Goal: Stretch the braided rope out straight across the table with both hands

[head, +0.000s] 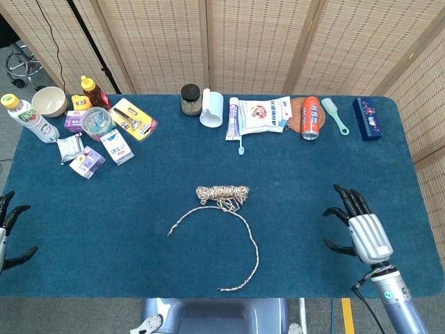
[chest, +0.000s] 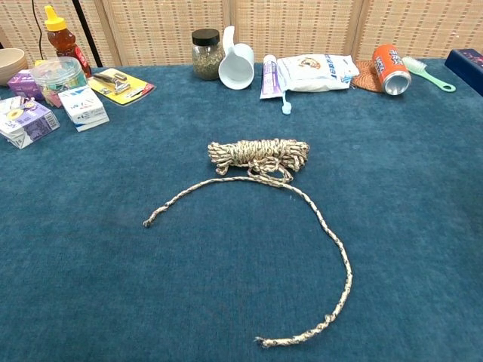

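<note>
A braided rope (head: 222, 195) is lying mid-surface, mostly bundled, two loose tails curving toward six o'clock. The right hand (head: 363, 229) at four o'clock and left hand (head: 5, 226) at eight o'clock are hovering empty, fingers spread, likely readying to take the ends.

Along the far edge of the blue surface (head: 139, 229): a dark-lidded jar (head: 190, 99) beside a white cup (head: 212, 109); a toothpaste tube (head: 233, 119); a white pouch (head: 263, 115); an orange can (head: 311, 117); a green brush (head: 335, 115); far left, a bowl (head: 49, 101) and sauce bottle (head: 92, 90) among small cartons
</note>
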Robot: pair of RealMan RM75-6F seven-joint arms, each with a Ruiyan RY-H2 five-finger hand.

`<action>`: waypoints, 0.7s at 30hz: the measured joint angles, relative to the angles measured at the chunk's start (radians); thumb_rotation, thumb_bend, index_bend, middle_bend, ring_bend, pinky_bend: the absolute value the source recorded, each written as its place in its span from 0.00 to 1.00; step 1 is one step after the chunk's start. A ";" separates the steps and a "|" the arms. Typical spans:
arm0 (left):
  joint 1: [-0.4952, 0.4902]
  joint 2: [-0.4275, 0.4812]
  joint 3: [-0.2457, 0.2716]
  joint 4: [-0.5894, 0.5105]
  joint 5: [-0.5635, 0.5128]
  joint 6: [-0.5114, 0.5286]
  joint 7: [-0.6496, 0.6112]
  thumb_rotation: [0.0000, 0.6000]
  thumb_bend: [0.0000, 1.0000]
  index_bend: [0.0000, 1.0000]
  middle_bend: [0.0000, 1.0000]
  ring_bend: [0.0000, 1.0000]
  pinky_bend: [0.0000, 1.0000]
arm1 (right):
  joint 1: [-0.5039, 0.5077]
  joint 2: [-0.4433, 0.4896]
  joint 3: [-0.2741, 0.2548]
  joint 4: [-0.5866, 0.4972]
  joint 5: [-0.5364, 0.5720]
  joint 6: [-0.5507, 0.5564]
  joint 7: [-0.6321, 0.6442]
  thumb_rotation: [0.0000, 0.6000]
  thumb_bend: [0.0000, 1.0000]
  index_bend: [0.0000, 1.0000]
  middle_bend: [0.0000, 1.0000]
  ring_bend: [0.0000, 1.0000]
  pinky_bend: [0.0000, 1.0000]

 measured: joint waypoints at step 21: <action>-0.029 0.063 -0.006 -0.081 0.010 -0.025 0.017 1.00 0.13 0.21 0.05 0.02 0.00 | 0.322 -0.071 -0.034 0.117 -0.189 -0.257 0.155 1.00 0.28 0.50 0.11 0.02 0.00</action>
